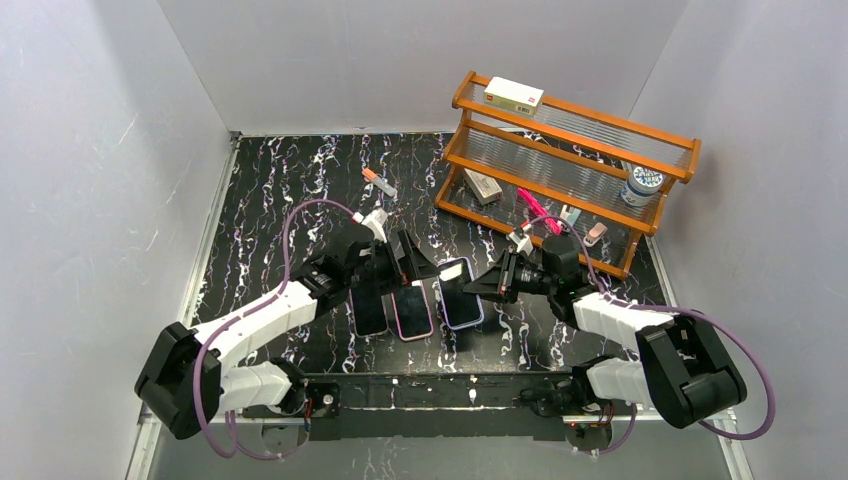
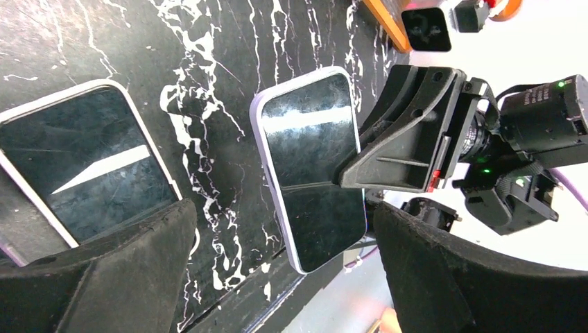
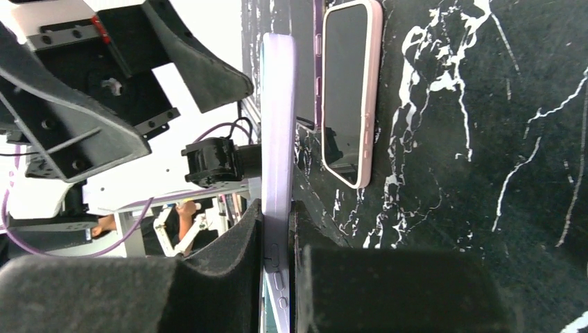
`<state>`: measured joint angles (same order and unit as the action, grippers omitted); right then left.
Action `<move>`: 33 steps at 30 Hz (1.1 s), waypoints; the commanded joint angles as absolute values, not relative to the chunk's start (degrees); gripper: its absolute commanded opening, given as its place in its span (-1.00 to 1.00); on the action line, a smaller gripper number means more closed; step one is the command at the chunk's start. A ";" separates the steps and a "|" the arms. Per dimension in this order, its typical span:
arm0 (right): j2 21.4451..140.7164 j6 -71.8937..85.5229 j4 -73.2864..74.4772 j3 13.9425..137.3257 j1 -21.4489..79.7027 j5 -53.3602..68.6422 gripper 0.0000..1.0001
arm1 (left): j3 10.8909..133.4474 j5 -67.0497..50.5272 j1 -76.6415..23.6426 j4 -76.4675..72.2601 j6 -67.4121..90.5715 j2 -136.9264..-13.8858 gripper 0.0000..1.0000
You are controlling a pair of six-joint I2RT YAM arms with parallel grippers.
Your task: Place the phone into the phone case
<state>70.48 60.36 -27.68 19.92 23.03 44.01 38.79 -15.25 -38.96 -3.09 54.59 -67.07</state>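
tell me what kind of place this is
Probably a lab robot cell: white walls box in a black marbled table, the left arm and right arm are bolted to its edge, a wooden rack holds props.

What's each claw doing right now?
Left claw: open, holding nothing.
Right claw: shut on the lavender-edged phone.

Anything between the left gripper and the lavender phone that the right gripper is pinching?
Nothing visible. The left gripper hangs open right in front of the lavender phone; only the right gripper itself covers part of one long edge.
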 commanded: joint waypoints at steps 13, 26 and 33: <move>68.36 70.27 -45.28 20.00 26.04 47.67 -0.97 | 28.26 -24.93 -36.32 -17.88 65.60 -61.44 0.68; 67.75 76.03 -53.56 21.47 28.54 45.19 -0.97 | 26.45 -28.80 -36.03 -26.78 70.43 -58.86 0.47; 71.50 79.31 -60.30 23.04 29.85 45.56 -0.97 | 26.37 -27.90 -36.11 -28.14 71.54 -59.53 0.39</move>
